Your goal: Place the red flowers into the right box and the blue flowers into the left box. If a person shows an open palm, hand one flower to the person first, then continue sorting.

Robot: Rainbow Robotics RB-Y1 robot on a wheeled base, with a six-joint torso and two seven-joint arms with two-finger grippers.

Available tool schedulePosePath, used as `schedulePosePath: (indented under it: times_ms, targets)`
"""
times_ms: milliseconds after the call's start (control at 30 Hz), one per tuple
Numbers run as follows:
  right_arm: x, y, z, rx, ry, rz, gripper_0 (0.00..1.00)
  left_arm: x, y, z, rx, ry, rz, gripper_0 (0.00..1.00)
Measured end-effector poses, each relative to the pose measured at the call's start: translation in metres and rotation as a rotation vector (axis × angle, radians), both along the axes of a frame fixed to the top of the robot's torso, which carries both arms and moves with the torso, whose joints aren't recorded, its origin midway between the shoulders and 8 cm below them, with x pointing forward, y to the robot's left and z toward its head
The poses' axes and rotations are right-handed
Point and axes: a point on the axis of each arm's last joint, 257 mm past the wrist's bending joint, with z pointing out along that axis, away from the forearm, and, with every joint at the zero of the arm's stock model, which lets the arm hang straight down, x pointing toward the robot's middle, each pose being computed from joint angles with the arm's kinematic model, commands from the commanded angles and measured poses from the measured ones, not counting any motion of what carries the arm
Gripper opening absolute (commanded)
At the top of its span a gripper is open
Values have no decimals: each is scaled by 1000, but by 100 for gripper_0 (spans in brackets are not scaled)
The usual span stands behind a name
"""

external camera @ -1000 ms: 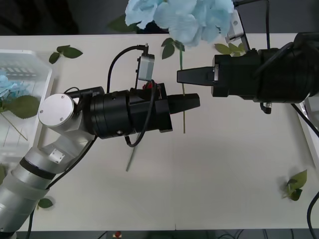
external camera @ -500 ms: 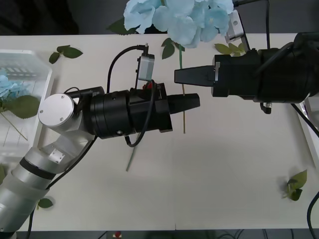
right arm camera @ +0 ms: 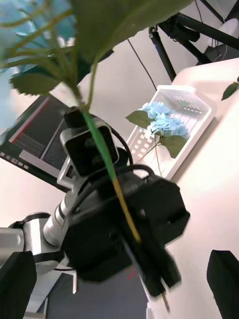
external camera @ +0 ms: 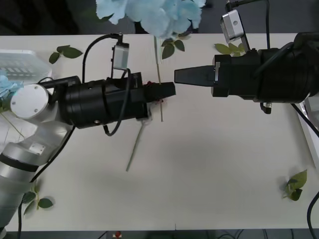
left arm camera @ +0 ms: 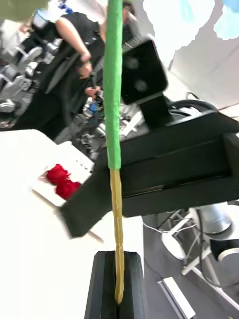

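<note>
table (external camera: 209, 164): off-white, leaf sprigs (external camera: 295, 184) scattered | left gripper (external camera: 167, 90): clamped on blue flower (external camera: 149, 12) stem (upright) | right gripper (external camera: 180, 76): spread, empty | writing: none legible

No readable text from my seat

I can make out no word, brand, number or sign on anything. The dark flat monitor screen (right arm camera: 37, 132) behind the arm in the right wrist view carries thin rows of reddish and pale lines, but they are too small and blurred for me to read a single character.
</note>
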Motion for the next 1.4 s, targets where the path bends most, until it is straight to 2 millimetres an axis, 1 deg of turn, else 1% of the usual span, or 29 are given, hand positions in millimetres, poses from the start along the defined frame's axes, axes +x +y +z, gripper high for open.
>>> schedulePosePath:
  times_ms: [67,133,200,267,367,433,567,700,767,933,1000,1067,1200,1300,1400]
  targets:
    - [-4,0,6,24,6,14,100,4,17,-3,14,32,14,0]
    - [-4,-4,19,66,3,13,100,7,36,-8,37,49,29,0]
    - [1,-14,30,82,-18,-13,100,13,61,-16,87,36,62,0]
    - [4,-27,35,63,-47,-35,100,21,90,-24,146,41,108,0]
    - [3,-52,31,-25,-105,-57,100,34,144,-28,199,127,203,0]
    - [3,-68,30,-83,-172,-66,100,44,180,-26,219,169,287,0]
    - [-3,-95,24,-193,-322,-40,100,65,256,-31,318,154,489,0]
    - [-9,-116,13,-257,-370,-8,100,85,335,-36,439,168,718,0]
    - [-9,-124,6,-277,-387,9,100,91,374,-40,500,186,828,0]
    - [-4,-147,-14,-345,-475,63,100,94,456,-40,638,173,1053,0]
    - [0,-157,-19,-367,-503,69,100,91,483,-43,675,174,1124,0]
    - [4,-165,-23,-380,-520,70,100,87,505,-50,695,189,1175,0]
    - [7,-178,-33,-410,-575,82,100,84,549,-72,694,240,1281,0]
    - [6,-186,-42,-438,-618,95,100,81,574,-94,675,286,1341,0]
    - [7,-192,-50,-465,-614,91,100,78,592,-112,660,328,1381,0]
